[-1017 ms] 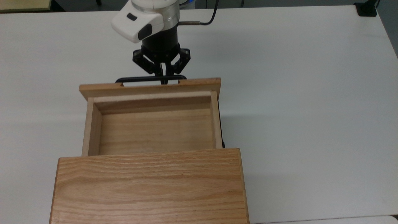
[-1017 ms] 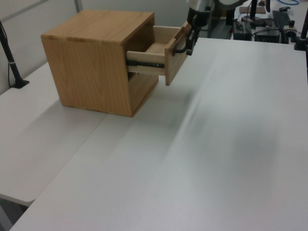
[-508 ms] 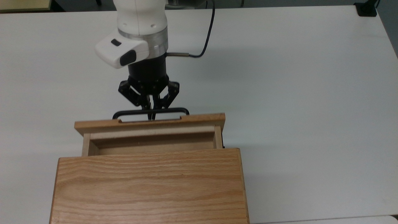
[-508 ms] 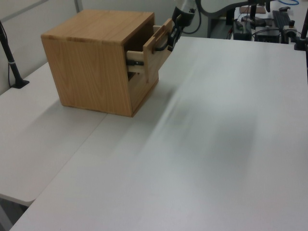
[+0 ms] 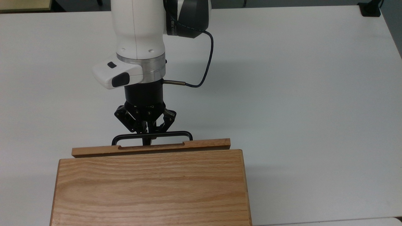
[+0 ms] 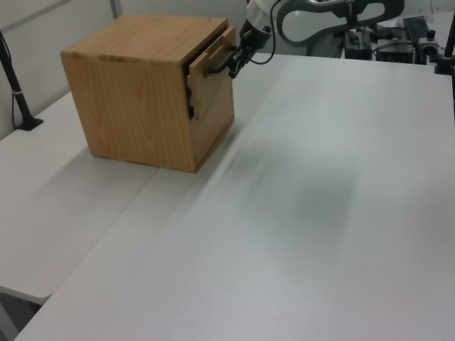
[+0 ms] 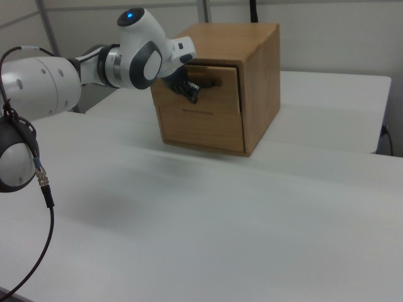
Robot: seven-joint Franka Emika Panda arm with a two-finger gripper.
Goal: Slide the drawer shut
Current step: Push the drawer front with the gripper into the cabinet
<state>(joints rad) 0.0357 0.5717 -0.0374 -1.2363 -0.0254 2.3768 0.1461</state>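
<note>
— Gripping the black bar handle (image 5: 152,135), our gripper (image 5: 147,135) has its fingers pinched together around the bar near its middle, right against the drawer (image 5: 150,147) front.

— And where do we put the drawer itself?

— Almost home. In the top view its front panel sits just off the cabinet (image 5: 150,188) edge, with a thin strip showing; in the left view the panel (image 6: 212,64) looks a little proud of the cabinet face, a dark gap beside it.

— What could spoil it from here?

— We think the last bit of travel is the risk. If we drive on hard once the panel seats, the whole cabinet could skid across the table (image 5: 298,94), since nothing visibly holds it down. A push off the slide's line could also bind the drawer short of shut.

— And our arm?

— In the top view the wrist reaches straight toward the drawer front. The right view shows the arm (image 7: 75,72) stretched roughly level, the gripper (image 7: 186,89) pointing into the panel.
</note>
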